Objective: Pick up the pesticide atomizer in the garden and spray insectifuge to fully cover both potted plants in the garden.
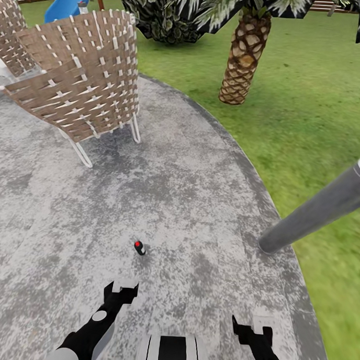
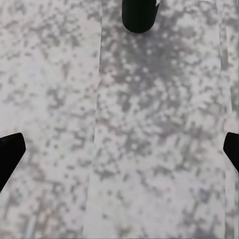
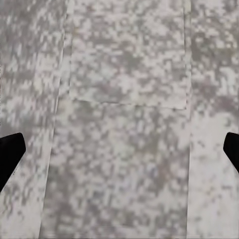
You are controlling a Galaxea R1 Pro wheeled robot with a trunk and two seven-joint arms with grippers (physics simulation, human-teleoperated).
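The pesticide atomizer (image 1: 139, 247) is a small dark bottle with a red spot on top, standing on the grey round patio (image 1: 200, 202) of the garden. It lies a short way ahead of my left gripper (image 1: 122, 289), which hangs open and empty above the paving. In the left wrist view the dark body of the atomizer (image 2: 138, 15) shows beyond the spread fingers of that gripper (image 2: 119, 149). My right gripper (image 1: 252, 325) is open too, over bare paving (image 3: 119, 124), further to the right. The potted plants are out of view.
Two woven brown chairs (image 1: 85, 76) stand on the patio at the back left. A palm trunk (image 1: 244, 59) rises from the lawn (image 1: 319, 113) beyond the patio's edge. A thick grey pole (image 1: 315, 207) leans in from the right, its foot on the patio rim.
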